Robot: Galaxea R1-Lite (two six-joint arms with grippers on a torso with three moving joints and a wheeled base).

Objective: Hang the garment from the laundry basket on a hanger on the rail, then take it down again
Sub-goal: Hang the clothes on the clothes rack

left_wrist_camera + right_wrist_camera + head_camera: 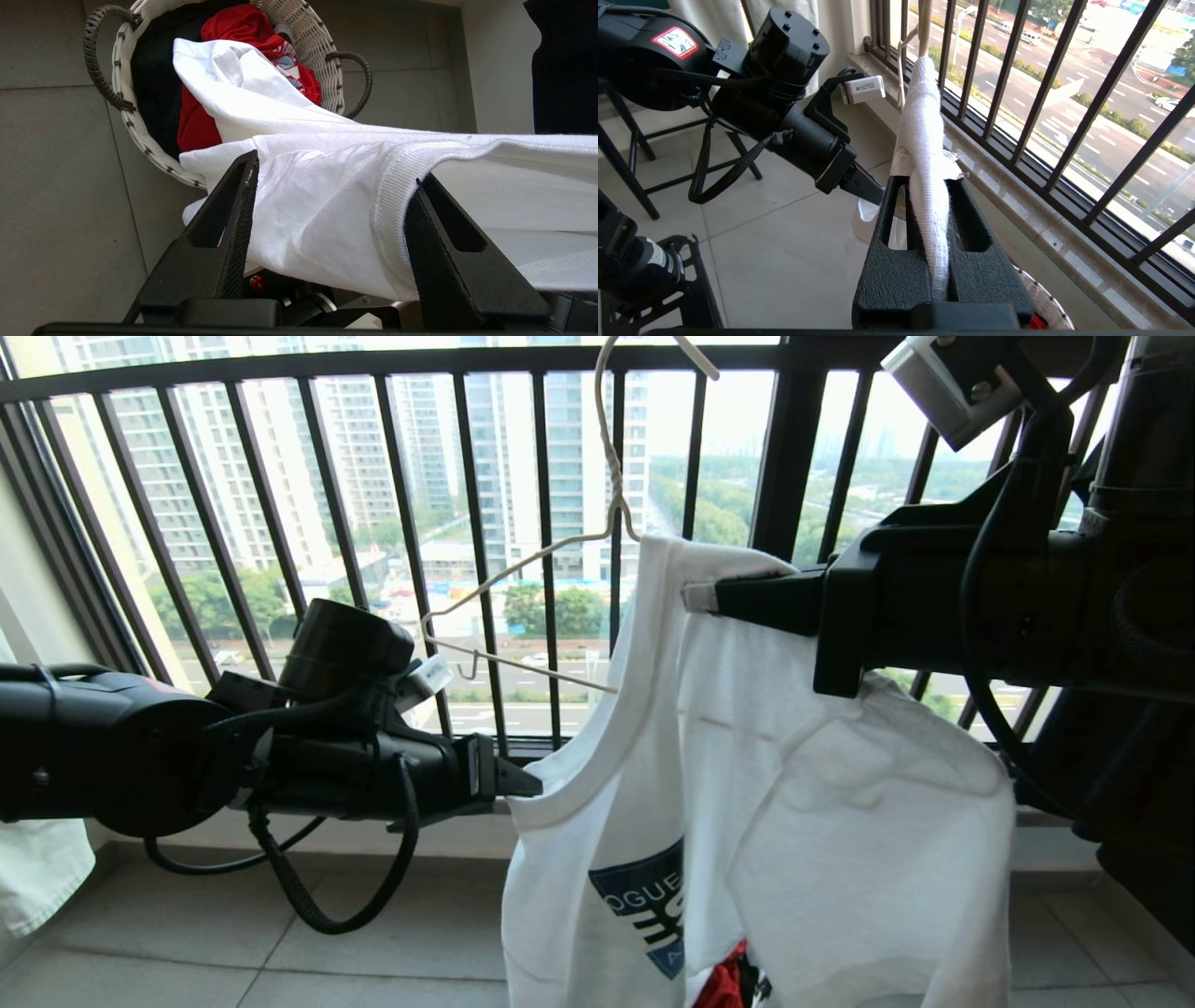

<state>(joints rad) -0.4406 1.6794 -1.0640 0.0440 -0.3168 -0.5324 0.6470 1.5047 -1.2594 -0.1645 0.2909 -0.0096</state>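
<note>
The garment [794, 803], a white T-shirt with a dark blue emblem [649, 905], hangs with one shoulder over the right end of the cream wire hanger [523, 616]. The hanger's hook runs up out of the head view, and the rail is out of view. My right gripper [695, 597] [928, 182] is shut on the ribbed collar [924, 140] just below the hanger's neck. My left gripper [527, 782] [338, 165] reaches in from the left at the lower collar edge. It is open, with loose white cloth [317, 210] lying between its fingers. The laundry basket [313, 42] stands on the floor beneath.
The black barred window railing [467, 523] and its stone ledge [1041, 224] run close behind the hanger. A red garment [243, 28] and a black one [154, 79] lie in the basket. Pale cloth [37, 877] hangs at the far left, and black stand legs [626, 154] are behind the left arm.
</note>
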